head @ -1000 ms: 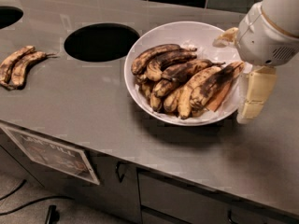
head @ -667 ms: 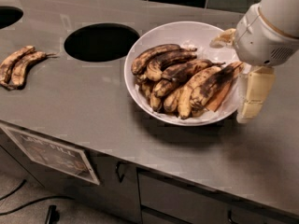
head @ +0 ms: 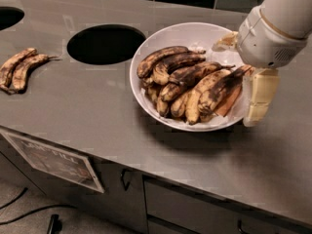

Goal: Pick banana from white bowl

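The white bowl [head: 161, 48] stands on the steel counter, right of centre, and holds several overripe bananas. The banana [head: 222, 87], long, yellow-brown with a broad black streak, lies on the right side of the pile with its dark tip pointing up and right. My gripper [head: 242, 71] is at the bowl's right rim, at that dark tip. One cream finger [head: 260, 97] hangs outside the rim and the other [head: 225, 41] is over the far rim. The fingers stand wide apart around the banana's end without closing on it. A flat orange piece [head: 229, 101] lies under the banana.
A round hole [head: 105, 44] is cut in the counter left of the bowl, and part of another [head: 7, 16] shows at the far left. Two brown bananas [head: 19, 68] lie on the counter's left end. The counter's front edge has cabinet doors and a label [head: 51, 160] below.
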Robot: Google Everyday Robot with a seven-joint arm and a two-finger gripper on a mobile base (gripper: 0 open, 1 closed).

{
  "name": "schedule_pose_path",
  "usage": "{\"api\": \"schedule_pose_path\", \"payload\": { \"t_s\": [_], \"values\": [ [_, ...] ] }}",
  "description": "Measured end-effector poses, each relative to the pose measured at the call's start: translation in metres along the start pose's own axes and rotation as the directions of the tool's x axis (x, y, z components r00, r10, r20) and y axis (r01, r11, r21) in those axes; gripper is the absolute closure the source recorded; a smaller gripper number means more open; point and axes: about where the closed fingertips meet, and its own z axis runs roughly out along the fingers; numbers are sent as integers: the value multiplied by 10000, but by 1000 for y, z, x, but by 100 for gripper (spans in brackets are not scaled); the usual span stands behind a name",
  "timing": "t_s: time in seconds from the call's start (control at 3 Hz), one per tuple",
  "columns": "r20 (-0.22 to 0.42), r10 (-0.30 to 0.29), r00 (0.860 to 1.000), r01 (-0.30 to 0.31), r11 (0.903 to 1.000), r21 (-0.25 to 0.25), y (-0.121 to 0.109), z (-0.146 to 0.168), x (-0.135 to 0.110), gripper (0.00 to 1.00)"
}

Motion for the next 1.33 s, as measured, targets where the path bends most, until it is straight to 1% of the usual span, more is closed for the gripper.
{"api": "schedule_pose_path", "payload": {
  "t_s": [0.33,1.0,1.33],
  "values": [
    [-22,-64,10000,64,9999,-102,-2,2,-1,11],
    [-38,-73,10000,73,9998,-208,-3,3,-1,14],
    [-35,-56,10000,55,9996,-269,-3,5,-1,18]
  ]
}}
